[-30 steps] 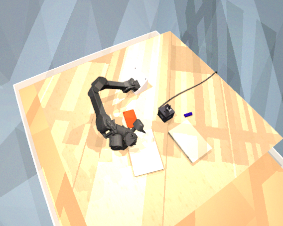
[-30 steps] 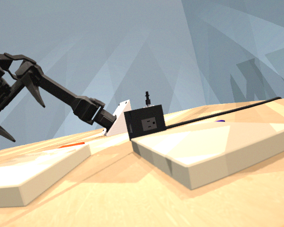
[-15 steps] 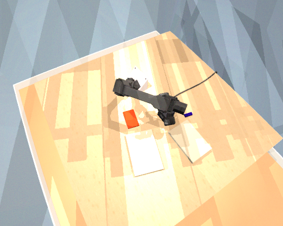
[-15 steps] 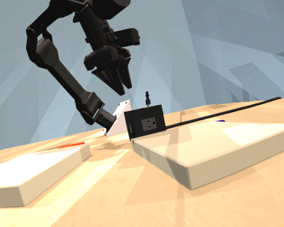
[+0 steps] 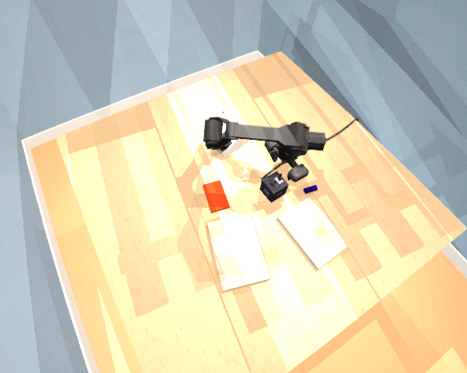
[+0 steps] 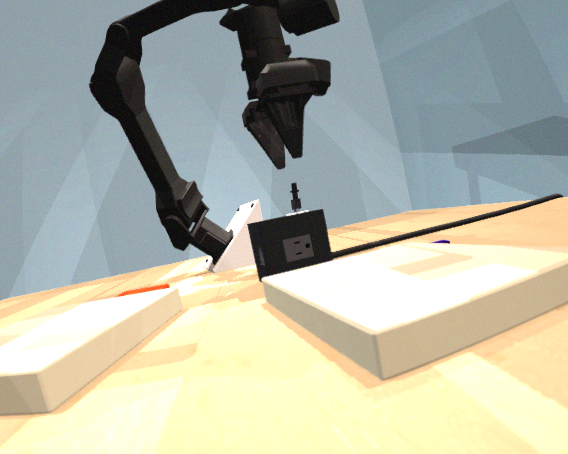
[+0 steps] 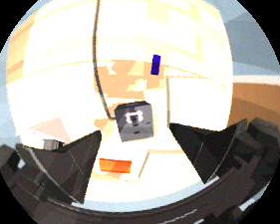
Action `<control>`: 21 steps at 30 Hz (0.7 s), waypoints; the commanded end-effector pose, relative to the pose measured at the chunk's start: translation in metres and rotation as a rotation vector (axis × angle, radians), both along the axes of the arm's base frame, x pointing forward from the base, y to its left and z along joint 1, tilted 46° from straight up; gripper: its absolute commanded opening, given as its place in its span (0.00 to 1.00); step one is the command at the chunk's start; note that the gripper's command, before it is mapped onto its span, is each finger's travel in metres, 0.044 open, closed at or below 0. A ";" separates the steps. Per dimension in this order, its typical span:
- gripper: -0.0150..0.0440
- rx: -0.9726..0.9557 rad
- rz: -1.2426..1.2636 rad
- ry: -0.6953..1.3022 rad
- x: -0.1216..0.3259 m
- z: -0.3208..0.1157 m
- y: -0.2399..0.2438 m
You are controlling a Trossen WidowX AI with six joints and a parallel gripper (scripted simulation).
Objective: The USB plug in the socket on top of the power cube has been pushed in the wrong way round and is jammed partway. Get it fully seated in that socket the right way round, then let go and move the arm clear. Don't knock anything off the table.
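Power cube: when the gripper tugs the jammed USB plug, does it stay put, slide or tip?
The power cube is small and boxy, so it probably won't tip. It looks light and may lift or slide with the USB plug. Its cable trails away and might drag slightly. The gripper hangs open above, holding nothing.

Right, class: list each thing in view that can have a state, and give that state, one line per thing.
End effector: open, empty, above the plug.
USB plug: upright in the top socket, sticking up, not gripped.
Power cube: upright on the table, side outlet unused.
Cable: lying along the table.
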State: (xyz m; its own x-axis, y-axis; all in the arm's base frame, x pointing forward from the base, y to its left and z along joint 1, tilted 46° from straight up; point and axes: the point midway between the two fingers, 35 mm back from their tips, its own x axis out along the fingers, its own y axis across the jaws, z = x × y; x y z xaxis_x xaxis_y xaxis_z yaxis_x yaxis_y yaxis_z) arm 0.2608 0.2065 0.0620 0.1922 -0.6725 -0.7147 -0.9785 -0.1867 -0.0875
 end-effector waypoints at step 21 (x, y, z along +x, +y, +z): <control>1.00 -0.013 0.008 0.006 0.003 -0.015 -0.012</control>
